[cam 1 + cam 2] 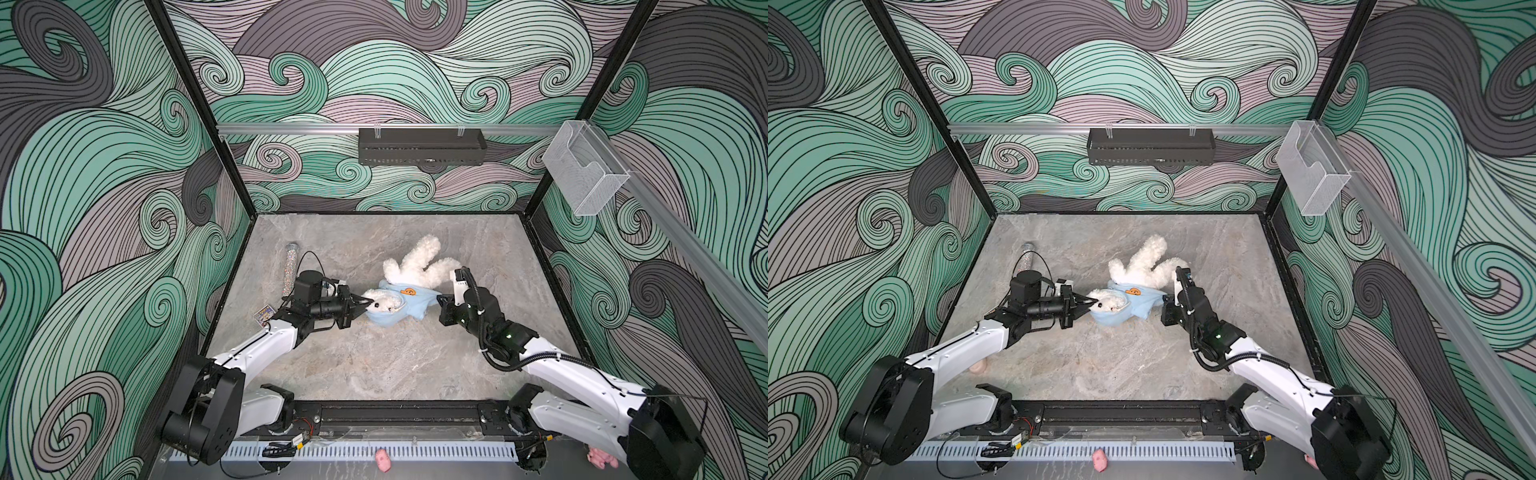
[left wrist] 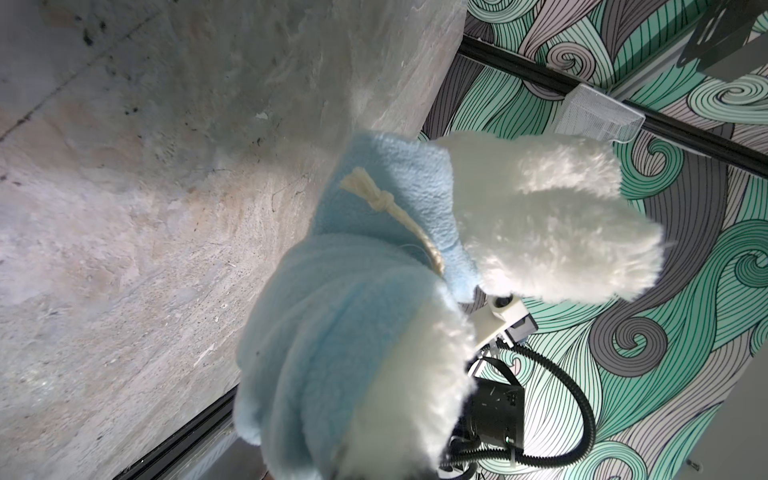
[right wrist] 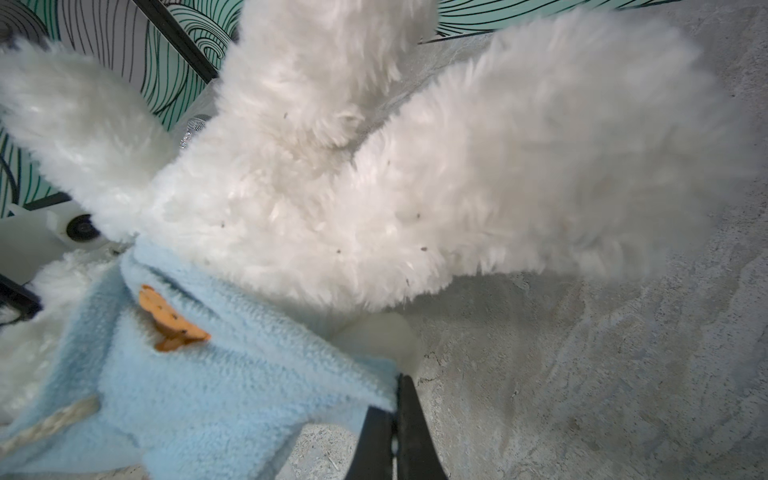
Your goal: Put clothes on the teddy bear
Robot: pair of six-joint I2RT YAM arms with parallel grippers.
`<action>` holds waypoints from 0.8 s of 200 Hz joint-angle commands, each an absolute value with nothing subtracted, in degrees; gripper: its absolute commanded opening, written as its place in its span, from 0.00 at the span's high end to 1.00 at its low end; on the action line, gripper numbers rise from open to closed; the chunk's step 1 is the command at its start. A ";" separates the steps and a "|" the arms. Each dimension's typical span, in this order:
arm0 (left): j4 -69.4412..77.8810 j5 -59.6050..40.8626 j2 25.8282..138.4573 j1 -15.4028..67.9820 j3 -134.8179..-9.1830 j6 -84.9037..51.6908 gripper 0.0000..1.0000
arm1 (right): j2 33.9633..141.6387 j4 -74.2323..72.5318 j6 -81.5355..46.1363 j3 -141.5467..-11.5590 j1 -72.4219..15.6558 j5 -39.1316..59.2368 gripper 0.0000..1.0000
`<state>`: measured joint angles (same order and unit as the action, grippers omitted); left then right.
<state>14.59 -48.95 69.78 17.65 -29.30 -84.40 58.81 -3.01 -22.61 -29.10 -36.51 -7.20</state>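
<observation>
The teddy bear (image 1: pixel 419 259) (image 1: pixel 1146 262), white and fluffy, is held up above the marble table with its legs toward the back wall and its head toward my left arm. A light blue hoodie (image 1: pixel 415 304) (image 3: pixel 208 374) with an orange patch covers its head and chest. My left gripper (image 1: pixel 362 304) (image 1: pixel 1087 303) is shut on the white fur of the bear's head at the hood's edge; its jaws are hidden behind fur and fabric in the left wrist view. My right gripper (image 3: pixel 397 386) (image 1: pixel 440 298) is shut on the hoodie's hem corner, well above the table.
A glitter tube (image 1: pixel 289 268) and a small card (image 1: pixel 262 314) lie behind my left arm. Pink plush toys (image 1: pixel 382 459) sit beyond the front rail. A black shelf (image 1: pixel 422 145) and a clear holder (image 1: pixel 584 166) hang on the walls.
</observation>
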 commanded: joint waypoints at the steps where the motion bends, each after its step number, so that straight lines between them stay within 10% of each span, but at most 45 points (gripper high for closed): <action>1: 7.01 -47.57 68.03 12.39 -30.91 -78.89 1.00 | 57.40 8.06 -22.63 -27.20 -27.22 -26.49 1.00; 86: -3.05 -50.17 69.79 9.20 -34.40 -66.68 1.00 | 57.57 5.85 -21.89 -29.48 -18.25 -13.36 1.00; 121: -0.09 -44.35 71.79 18.26 -38.94 -61.73 1.00 | 64.71 -4.35 -17.46 -28.77 -23.59 6.95 1.00; 160: -1.39 -36.56 72.57 22.99 -41.56 -54.12 1.00 | 71.09 2.03 -16.14 -31.92 -26.81 6.62 0.95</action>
<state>1.89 -43.57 72.31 22.13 -38.57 -62.22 69.19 -4.36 -17.74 -29.74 -27.35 12.67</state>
